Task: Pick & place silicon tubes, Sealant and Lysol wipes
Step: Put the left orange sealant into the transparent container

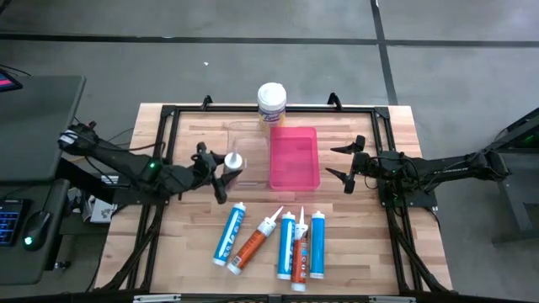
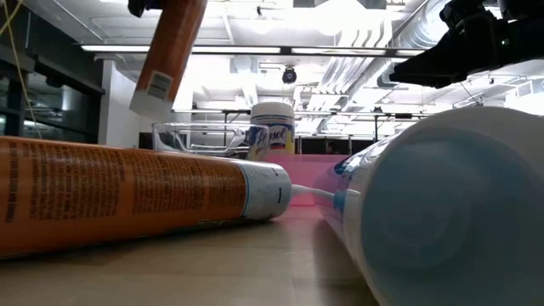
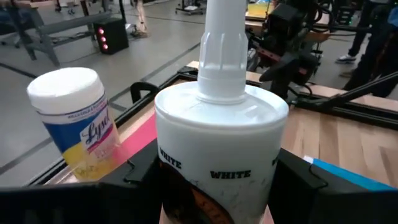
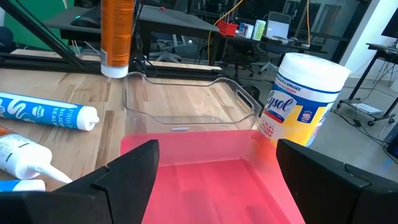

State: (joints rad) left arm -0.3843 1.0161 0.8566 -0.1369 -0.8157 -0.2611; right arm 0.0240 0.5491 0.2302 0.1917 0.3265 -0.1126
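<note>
My left gripper point(image 1: 221, 174) is shut on an orange cartridge point(image 2: 170, 51) with a white nozzle top point(image 3: 221, 106). It holds the cartridge above the table by the left edge of the clear tray point(image 1: 247, 150). The Lysol wipes point(image 1: 271, 103) stand upright on their base at the far edge, behind the trays. Several blue and orange tubes point(image 1: 286, 244) lie on their sides near the front edge. My right gripper point(image 1: 345, 165) stands open at the right side of the pink tray point(image 1: 293, 157), with nothing between its fingers. My left gripper pinches the orange cartridge's body just below its white shoulder point(image 3: 205, 186) between its two fingers point(image 3: 134, 180). The fingers come nearly level from the table's left and lie across the cartridge. The cartridge is lifted clear and stands roughly upright, slightly tilted, nozzle up; its lower end point(image 4: 115, 67) hangs free.
The clear tray and the pink tray sit side by side at the table's middle. A black frame point(image 1: 168, 118) runs around the tabletop. Bare wood lies between the trays and the row of tubes.
</note>
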